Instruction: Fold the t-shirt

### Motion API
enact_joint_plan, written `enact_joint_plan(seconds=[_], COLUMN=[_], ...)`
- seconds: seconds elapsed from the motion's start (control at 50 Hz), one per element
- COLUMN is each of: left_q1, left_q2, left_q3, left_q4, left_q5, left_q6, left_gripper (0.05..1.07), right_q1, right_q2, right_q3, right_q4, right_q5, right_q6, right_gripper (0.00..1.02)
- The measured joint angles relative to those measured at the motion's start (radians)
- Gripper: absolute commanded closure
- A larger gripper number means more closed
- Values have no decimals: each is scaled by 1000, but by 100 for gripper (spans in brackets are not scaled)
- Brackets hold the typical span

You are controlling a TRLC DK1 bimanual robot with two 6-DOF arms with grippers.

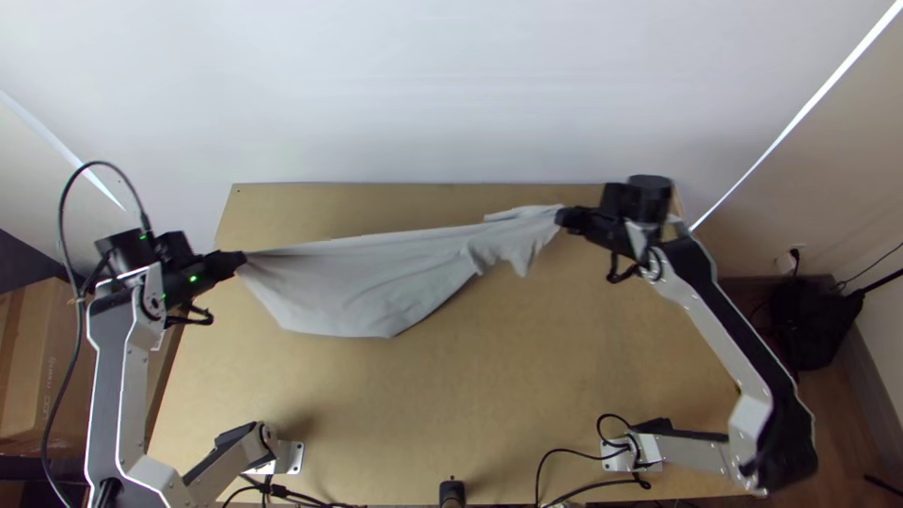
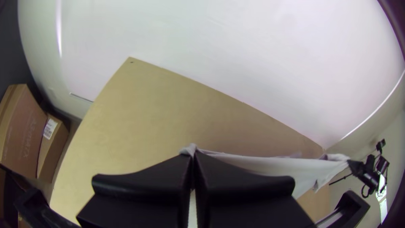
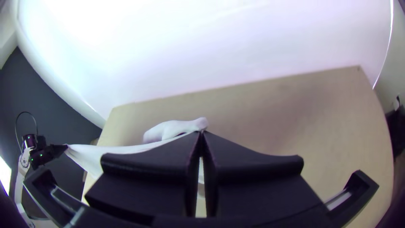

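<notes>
Pale grey T-shirt (image 1: 362, 282) strung between two pinched points over the light wooden table (image 1: 489, 395)

The greatest risk is judged to be slippage: only a small tuft of cloth is pinched at each end, so if the grippers were drawn farther apart, a corner could be pulled free and the whole garment dropped in a heap. If it were lowered as it hangs, the bunched part near the right gripper (image 1: 562, 217) could be trapped underneath, and a crooked first fold would be caused. Skew could also be set in if one end were put down well ahead of the other.

The fingers of the left gripper (image 1: 241, 259) are pressed together on one end of the T-shirt, and those of the right gripper are closed on the opposite end. The upper edge is drawn nearly straight between them, while the cloth below is hung in a broad, fairly smooth panel towards the left gripper, then narrowed and crumpled into short, uneven folds towards the right. Whether the tabletop is touched by the lowest edge cannot be told. Neither sleeves nor collar can be made out with certainty, and no neat fold is seen
</notes>
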Motion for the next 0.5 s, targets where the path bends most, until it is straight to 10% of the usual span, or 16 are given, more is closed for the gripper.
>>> enact_joint_plan(seconds=[0.5], left_q1=[-227], left_q2=[266], left_q3=[537], left_q4=[97], left_q5=[-129], left_q6=[-126], left_gripper=[105], right_q1=[-163], right_q2=[-220], right_q3=[149], right_q4=[121], right_q5=[61], right_q6=[-177], right_gripper=[100])
